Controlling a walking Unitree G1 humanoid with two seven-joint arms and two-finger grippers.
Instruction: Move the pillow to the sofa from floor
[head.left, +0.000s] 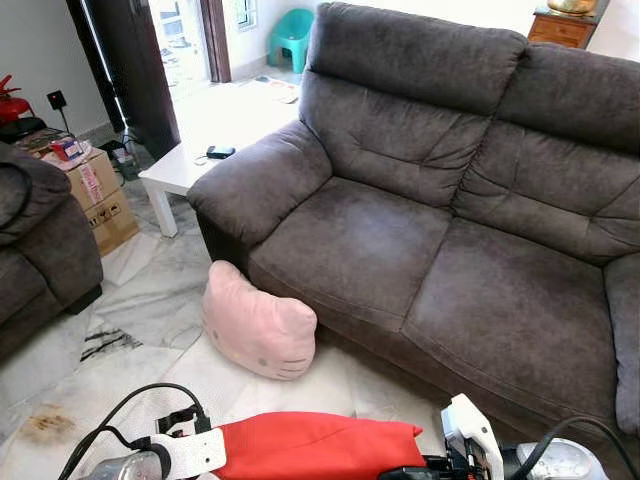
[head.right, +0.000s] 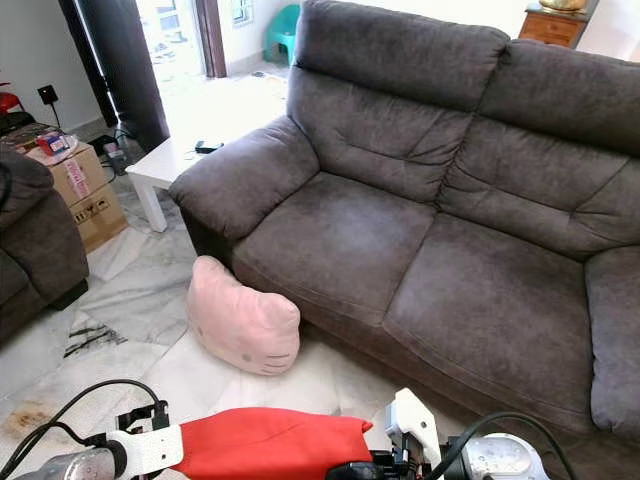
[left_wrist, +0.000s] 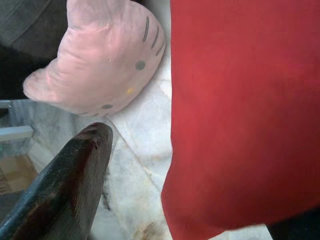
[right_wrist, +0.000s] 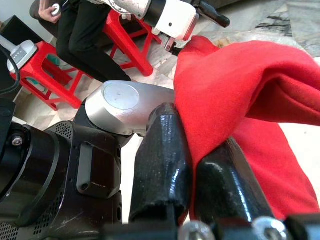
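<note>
Marble floor (head.left: 150, 300) before the sofa (head.left: 440, 270): red pillow (head.left: 315, 445) pinched in right gripper (right_wrist: 192, 175), left gripper (head.left: 185, 452) state indeterminate; carrying step underway, next apparently lifting onto the seat.

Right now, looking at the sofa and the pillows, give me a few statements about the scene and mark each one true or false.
1. The red pillow is held between the two grippers. True: the right gripper is shut on its fabric and the left gripper is beside its other end.
2. The pink pillow lies on the sofa seat. False: it sits on the floor, against the front of the sofa.
3. The sofa seat has a blanket spread on it. False: the grey cushions are bare.
4. A white table stands beyond the sofa's armrest. True.
5. The pink pillow has a cat face on it. True: eyes, nose and whiskers show in the left wrist view.
</note>
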